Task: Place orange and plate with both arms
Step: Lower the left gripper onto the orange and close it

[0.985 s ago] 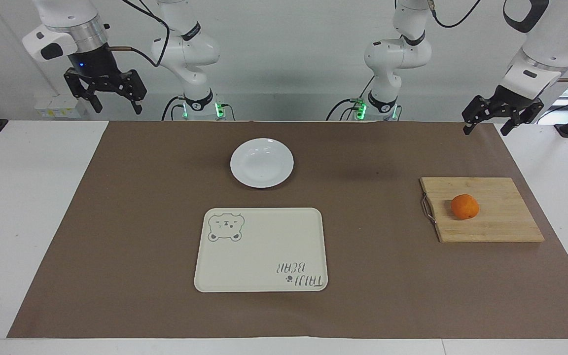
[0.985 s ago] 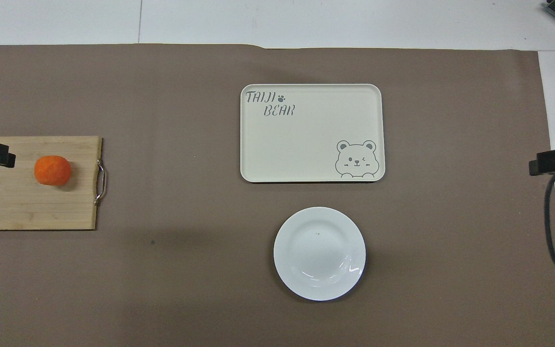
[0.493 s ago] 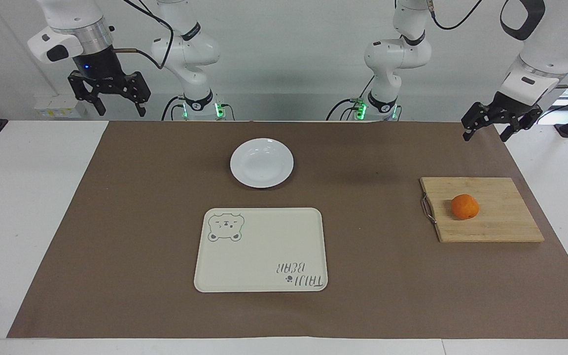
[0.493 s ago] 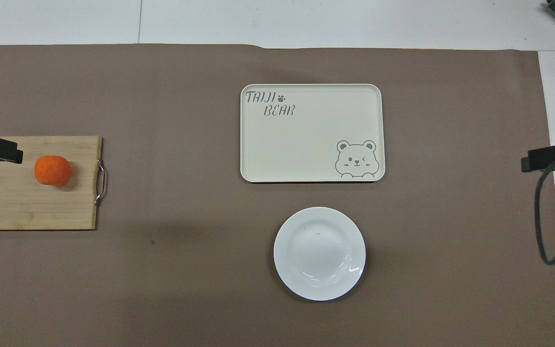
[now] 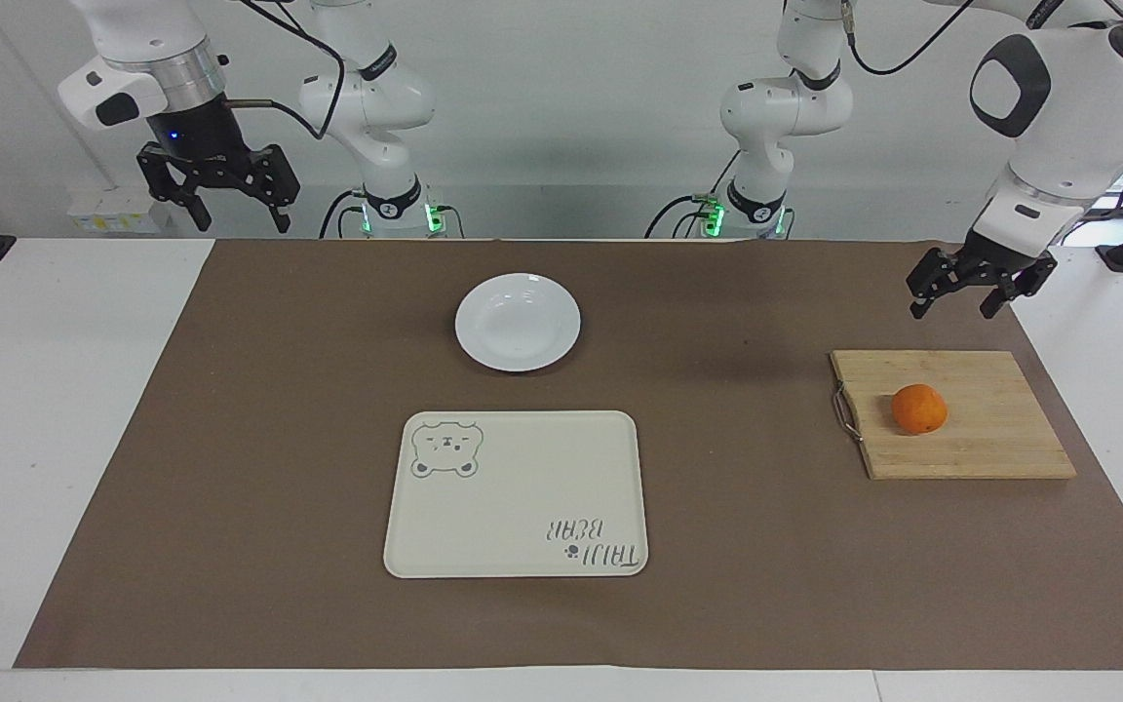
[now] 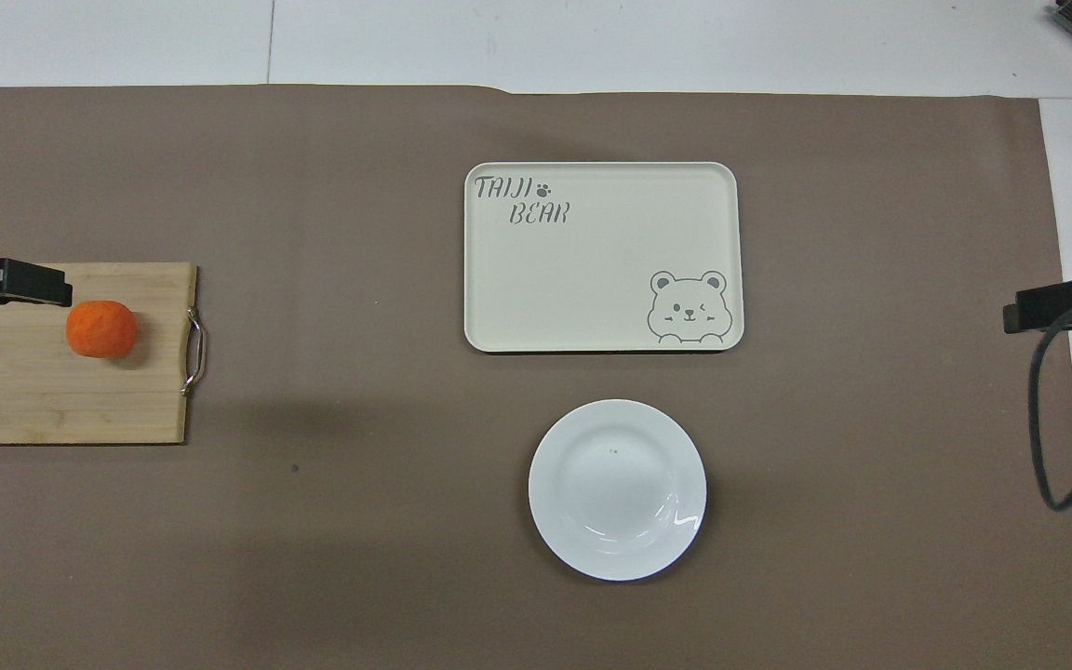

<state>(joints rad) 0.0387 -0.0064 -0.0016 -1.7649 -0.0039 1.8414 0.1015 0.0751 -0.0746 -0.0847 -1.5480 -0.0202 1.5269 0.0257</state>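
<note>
The orange (image 5: 918, 409) lies on a wooden cutting board (image 5: 1000, 439) toward the left arm's end of the table; it also shows in the overhead view (image 6: 101, 328). The white plate (image 5: 518, 322) sits empty on the brown mat, nearer to the robots than the cream tray; it shows in the overhead view too (image 6: 617, 489). My left gripper (image 5: 953, 304) hangs open and empty in the air by the board, apart from the orange. One of its fingers (image 6: 29, 282) shows in the overhead view. My right gripper (image 5: 238, 216) is open and empty, raised over the mat's edge at the right arm's end.
A cream tray with a bear drawing (image 5: 516, 492) lies empty mid-table, farther from the robots than the plate. The cutting board (image 6: 33, 391) has a metal handle (image 6: 194, 352) on its side toward the tray. A brown mat (image 5: 766, 546) covers the table.
My left gripper has come down and moved in toward the orange over the board. My right gripper has shifted slightly toward the table's middle. The orange and the plate have not moved.
</note>
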